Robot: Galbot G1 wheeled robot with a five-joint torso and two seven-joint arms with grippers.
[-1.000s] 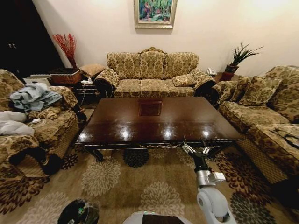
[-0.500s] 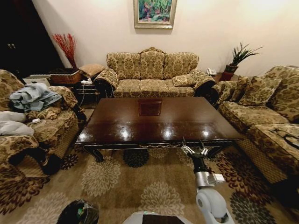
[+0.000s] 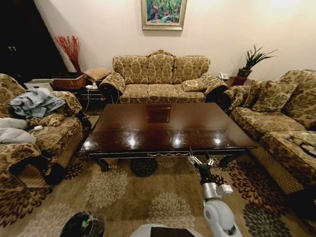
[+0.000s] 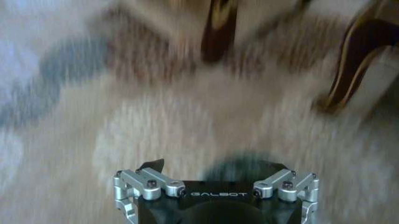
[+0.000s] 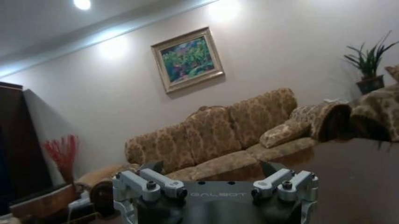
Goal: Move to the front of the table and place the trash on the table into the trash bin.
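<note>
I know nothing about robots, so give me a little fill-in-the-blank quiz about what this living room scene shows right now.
1. The right gripper hangs by the near edge of the dark wooden table, its fingers ____.
2. The black trash bin stands on the carpet at the robot's ____ side.
3. On the wall above the sofa hangs a framed ____.
4. The left gripper points down at the patterned ____.

Missing words: open; left; painting; carpet

Cream wall, framed painting, patterned gold sofas, floral carpet, potted plant
</note>
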